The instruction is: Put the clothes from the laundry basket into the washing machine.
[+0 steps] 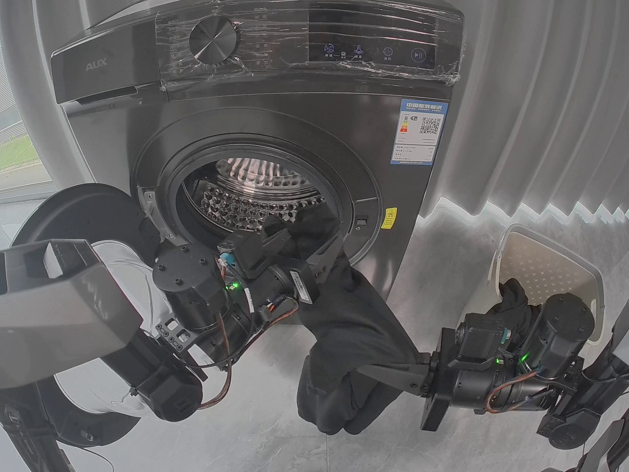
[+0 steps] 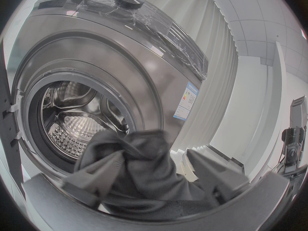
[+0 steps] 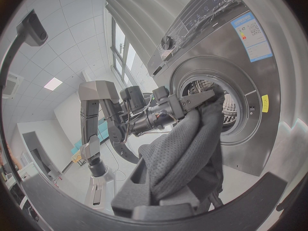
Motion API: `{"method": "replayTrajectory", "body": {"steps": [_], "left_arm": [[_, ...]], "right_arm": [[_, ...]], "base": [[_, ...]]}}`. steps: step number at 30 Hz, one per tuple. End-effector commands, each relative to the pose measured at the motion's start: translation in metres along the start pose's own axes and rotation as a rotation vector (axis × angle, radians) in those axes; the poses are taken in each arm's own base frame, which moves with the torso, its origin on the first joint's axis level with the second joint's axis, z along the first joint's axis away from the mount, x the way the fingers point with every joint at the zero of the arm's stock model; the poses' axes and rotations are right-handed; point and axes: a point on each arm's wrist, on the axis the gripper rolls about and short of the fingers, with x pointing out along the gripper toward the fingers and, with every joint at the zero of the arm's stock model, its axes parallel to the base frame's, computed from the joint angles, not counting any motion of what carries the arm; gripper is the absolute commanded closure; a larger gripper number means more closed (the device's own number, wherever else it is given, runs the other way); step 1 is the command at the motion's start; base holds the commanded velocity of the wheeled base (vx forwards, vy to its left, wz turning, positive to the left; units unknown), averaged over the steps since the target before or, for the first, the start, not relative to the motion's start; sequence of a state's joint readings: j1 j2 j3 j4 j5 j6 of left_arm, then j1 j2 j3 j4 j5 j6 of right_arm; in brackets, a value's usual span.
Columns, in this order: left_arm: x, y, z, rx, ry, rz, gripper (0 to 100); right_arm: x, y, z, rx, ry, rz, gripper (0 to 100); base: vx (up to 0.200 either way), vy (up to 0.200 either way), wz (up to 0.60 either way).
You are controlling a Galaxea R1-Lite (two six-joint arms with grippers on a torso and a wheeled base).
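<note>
We see the washing machine (image 1: 262,113) at twelve o'clock. Its door (image 1: 78,217) is swung open toward nine o'clock and the steel drum (image 1: 255,191) is exposed. Our left end effector (image 1: 304,238) sits at the lower lip of the opening, at about six o'clock on the round port, its fingers open around the upper end of a dark garment (image 1: 354,322). That end of the cloth lies right at the mouth of the drum. The rest hangs outside the machine and sags above the grey floor (image 1: 249,427).

Our right end effector (image 1: 386,375), toward four o'clock from the left one, is clamped on the lower part of the same garment, so the cloth stretches between the two.

The white laundry basket (image 1: 557,263) stands on the floor at four o'clock, just beside the machine's right flank. More dark clothing (image 1: 514,303) bunches at its near rim. A pale curtain (image 1: 544,99) hangs at two o'clock.
</note>
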State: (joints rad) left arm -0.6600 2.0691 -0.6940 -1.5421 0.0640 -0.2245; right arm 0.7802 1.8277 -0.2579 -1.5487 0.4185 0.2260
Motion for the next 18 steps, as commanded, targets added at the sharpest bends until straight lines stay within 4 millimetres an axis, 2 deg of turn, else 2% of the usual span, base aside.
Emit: {"method": "replayTrajectory", "body": {"steps": [1,4,13,18], "left_arm": [[-0.005,0.008,0.004,-0.011,-0.002,0.027,0],[-0.011,0.012,0.011,-0.013,-0.01,0.039,0],[-0.025,0.012,0.001,-0.005,0.069,-0.013,0],[-0.058,0.009,0.007,-0.006,0.156,-0.176,0]], "right_arm": [[-0.007,-0.002,0.008,0.0,-0.031,-0.019,100],[-0.011,-0.006,0.012,-0.001,-0.049,-0.039,100],[-0.014,-0.013,0.017,0.001,-0.068,-0.069,100],[-0.012,-0.016,0.023,0.043,-0.097,-0.071,100]], "base": [[0.0,0.0,0.0],[0.0,0.0,0.0],[0.0,0.0,0.0],[0.0,0.0,0.0]]}}
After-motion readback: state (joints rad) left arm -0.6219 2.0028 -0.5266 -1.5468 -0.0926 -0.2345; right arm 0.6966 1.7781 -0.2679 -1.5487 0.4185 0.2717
